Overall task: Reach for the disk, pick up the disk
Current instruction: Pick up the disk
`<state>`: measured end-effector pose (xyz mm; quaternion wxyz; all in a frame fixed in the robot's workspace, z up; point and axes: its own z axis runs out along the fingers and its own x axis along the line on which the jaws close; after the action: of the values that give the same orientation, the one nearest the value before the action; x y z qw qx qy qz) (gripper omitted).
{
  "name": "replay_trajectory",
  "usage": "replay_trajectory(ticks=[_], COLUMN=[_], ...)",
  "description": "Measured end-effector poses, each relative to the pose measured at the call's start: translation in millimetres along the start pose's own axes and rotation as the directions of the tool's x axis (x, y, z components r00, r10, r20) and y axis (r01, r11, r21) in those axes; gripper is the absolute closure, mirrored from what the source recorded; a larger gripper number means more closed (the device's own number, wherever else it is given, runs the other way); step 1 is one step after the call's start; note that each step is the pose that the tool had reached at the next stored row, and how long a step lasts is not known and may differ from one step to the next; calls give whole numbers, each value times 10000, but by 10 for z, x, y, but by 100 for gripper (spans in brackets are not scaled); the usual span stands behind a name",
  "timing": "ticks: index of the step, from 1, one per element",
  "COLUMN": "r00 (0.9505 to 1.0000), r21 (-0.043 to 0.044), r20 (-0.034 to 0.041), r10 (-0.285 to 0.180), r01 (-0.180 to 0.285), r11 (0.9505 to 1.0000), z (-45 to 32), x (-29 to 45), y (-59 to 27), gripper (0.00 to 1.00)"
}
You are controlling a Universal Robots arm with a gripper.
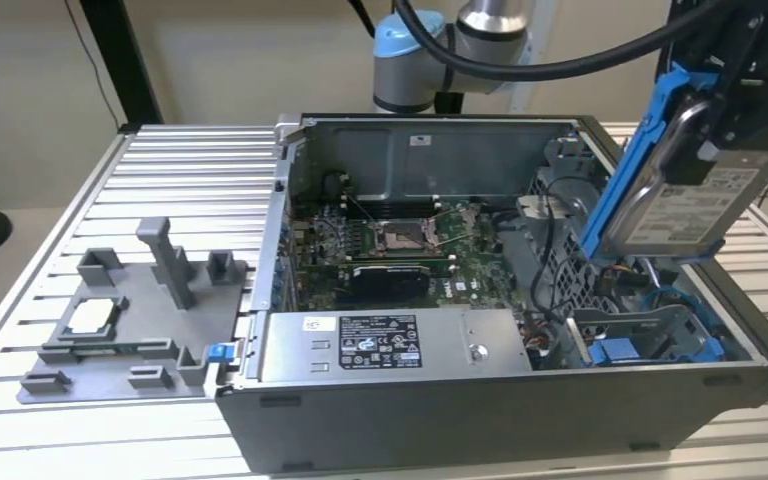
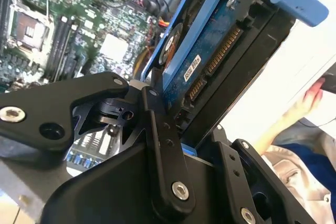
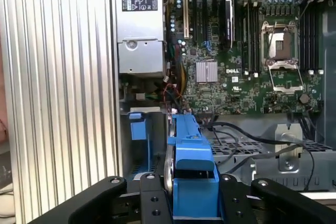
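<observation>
One flat silver-grey disk (image 1: 678, 205) in its blue plastic bracket hangs tilted on edge, just above the open grey computer case (image 1: 491, 400), over its end at the exterior view's right. One black pincer (image 1: 744, 90) is clamped onto it. The case is close below it; ribbed aluminium table (image 1: 157, 180) lies under the case.
</observation>
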<state>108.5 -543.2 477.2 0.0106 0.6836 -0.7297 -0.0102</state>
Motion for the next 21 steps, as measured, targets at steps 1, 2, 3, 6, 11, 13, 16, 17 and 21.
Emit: replay_trajectory(ticks=[1, 2, 3, 6, 11, 13, 16, 17, 21], r00=[10000, 10000, 10000, 10000, 10000, 10000, 10000, 10000, 10000], r21=[0, 0, 0, 0, 0, 0, 0, 0, 0], r20=[1, 0, 0, 0, 0, 0, 0, 0, 1], r10=[0, 0, -1, 0, -1, 1, -5, -6, -8], r01=[0, 0, 1, 0, 1, -1, 5, 6, 8], r11=[10000, 10000, 10000, 10000, 10000, 10000, 10000, 10000, 10000], z=[3, 6, 10, 19, 30, 35, 41, 43, 46], x=[39, 77, 115, 208, 340, 394, 473, 497, 543], y=[10, 20, 32, 60, 63, 61, 55, 53, 50], gripper=[100, 100, 100, 100, 100, 100, 100, 100, 100])
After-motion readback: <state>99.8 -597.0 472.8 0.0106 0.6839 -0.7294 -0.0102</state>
